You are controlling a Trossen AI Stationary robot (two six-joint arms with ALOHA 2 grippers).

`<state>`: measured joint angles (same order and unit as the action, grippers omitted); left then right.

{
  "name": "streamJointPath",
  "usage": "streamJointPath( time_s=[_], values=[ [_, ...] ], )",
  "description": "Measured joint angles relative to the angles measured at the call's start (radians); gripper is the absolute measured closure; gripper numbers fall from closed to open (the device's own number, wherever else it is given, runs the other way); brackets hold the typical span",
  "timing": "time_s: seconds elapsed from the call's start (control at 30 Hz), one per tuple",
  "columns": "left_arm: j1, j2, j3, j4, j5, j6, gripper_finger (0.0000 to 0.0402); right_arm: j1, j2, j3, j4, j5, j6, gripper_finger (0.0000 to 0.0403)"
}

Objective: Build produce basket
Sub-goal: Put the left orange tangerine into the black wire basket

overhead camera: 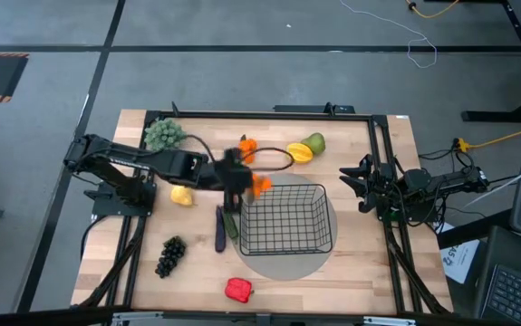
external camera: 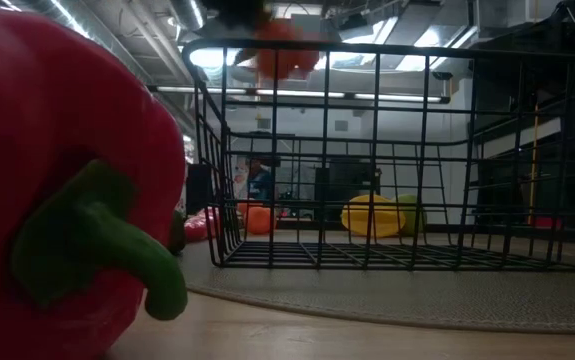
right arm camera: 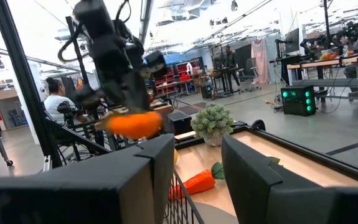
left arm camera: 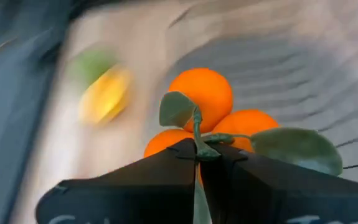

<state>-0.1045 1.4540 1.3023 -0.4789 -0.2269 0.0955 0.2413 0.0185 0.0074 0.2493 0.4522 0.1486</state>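
Observation:
An orange cluster with green leaves hangs in my left gripper, which is shut on it. In the high view my left gripper reaches in from the table's left. The orange cluster is at the left rim of the black wire basket. In the low view the cluster floats at the level of the basket's top rim. The basket stands on a grey disc. My right gripper waits open at the table's right side. My left gripper pinches the cluster's green stem between its two fingers, which slant down from the table's left. The oranges stick out ahead of the fingertips. The cluster is lifted clear of the table.
Left of the basket lie an eggplant and a cucumber. Grapes, a yellow fruit and a red pepper lie nearer. At the far side are a carrot, yellow and green fruits and a green bush.

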Motion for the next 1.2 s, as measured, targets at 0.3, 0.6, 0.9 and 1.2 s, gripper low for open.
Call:
streamJointPath(
  time_s=[0.3, 0.6, 0.9, 1.2],
  values=[
    [0.087, 0.000, -0.016, 0.102, 0.366, 0.003, 0.0401, 0.000, 0.000, 0.000, 0.000, 0.000, 0.030, 0.0272],
    [0.087, 0.012, -0.018, 0.098, 0.369, 0.019, 0.0401, 0.000, 0.000, 0.000, -0.001, 0.000, 0.027, 0.0272],
    [0.084, 0.047, -0.017, 0.095, 0.369, 0.021, 0.0401, 0.000, 0.000, 0.000, 0.000, 0.000, 0.026, 0.0272],
    [0.083, 0.047, -0.017, 0.098, 0.369, 0.021, 0.0401, 0.000, 0.000, 0.000, 0.000, 0.000, 0.026, 0.0272]
  ],
)
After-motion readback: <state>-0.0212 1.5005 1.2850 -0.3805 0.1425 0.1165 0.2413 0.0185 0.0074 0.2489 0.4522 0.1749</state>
